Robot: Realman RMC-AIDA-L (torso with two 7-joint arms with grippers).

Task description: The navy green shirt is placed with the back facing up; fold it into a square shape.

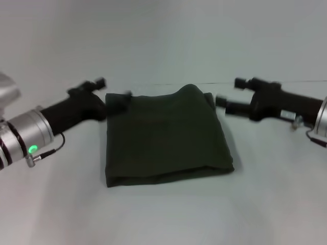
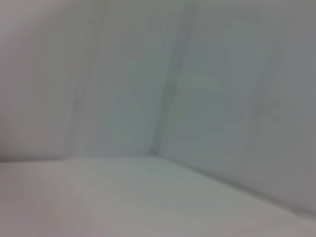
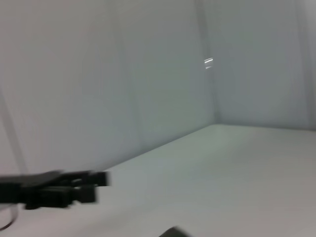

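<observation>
The navy green shirt (image 1: 166,135) lies folded into a near-square block in the middle of the white table, plain side up. My left gripper (image 1: 113,89) hovers at the shirt's far left corner with its fingers apart and nothing between them. At the far right corner my right gripper (image 1: 230,93) is also open and empty, just off the cloth. The right wrist view shows the left gripper (image 3: 101,185) low over the table, and a dark sliver of the shirt (image 3: 173,232). Only table and wall appear in the left wrist view.
The white table (image 1: 163,214) spreads out around the shirt, with bare surface in front and to both sides. A pale wall (image 1: 163,35) rises close behind the shirt's far edge.
</observation>
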